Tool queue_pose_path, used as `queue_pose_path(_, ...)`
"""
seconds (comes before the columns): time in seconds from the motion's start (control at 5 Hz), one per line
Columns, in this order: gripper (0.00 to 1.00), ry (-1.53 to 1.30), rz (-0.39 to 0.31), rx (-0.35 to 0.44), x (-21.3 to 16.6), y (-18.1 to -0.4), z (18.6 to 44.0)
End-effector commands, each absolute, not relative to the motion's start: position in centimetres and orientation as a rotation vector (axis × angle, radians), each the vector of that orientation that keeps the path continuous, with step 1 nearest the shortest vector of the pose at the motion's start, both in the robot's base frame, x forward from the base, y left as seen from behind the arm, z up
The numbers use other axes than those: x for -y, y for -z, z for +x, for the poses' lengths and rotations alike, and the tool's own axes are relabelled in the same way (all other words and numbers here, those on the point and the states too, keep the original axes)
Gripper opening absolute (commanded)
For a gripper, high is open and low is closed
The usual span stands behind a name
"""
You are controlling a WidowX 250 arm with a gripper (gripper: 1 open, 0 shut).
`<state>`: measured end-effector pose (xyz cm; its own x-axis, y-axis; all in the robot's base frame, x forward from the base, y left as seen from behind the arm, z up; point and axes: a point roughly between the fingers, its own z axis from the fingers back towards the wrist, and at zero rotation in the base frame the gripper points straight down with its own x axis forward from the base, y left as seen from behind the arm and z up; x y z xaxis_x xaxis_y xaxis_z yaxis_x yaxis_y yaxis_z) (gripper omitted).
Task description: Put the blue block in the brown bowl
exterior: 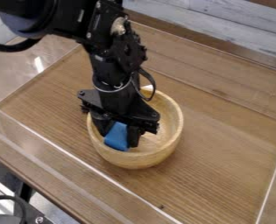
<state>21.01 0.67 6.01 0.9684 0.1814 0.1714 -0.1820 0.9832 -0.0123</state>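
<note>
Blue block (120, 136) sits clamped between the black fingers of the hand (123, 133), which points straight down into the brown bowl (164, 144). The hand is clenched on the block, gripping it from either side, and the block's long axis looks roughly upright, tilted a little, with its lower end down inside the bowl's hollow near the left inner wall. Whether that lower end already touches the bowl's floor cannot be told, since the near rim hides it. The relation that matters now is vertical: the block hangs directly below the hand and within the rim, so nothing more needs lining up sideways. By my reading the carry is done and what remains is letting go. The bowl rests on the wooden surface (234, 122).
</note>
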Motion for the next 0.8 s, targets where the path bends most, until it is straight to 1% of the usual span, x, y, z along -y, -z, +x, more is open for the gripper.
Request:
queue_pose_path(0.0,1.00,-0.189,-0.004,0.220,-0.7,-7.5,22.4)
queue_pose_path(0.6,1.00,-0.209,-0.036,0.210,0.0,-9.0,22.9)
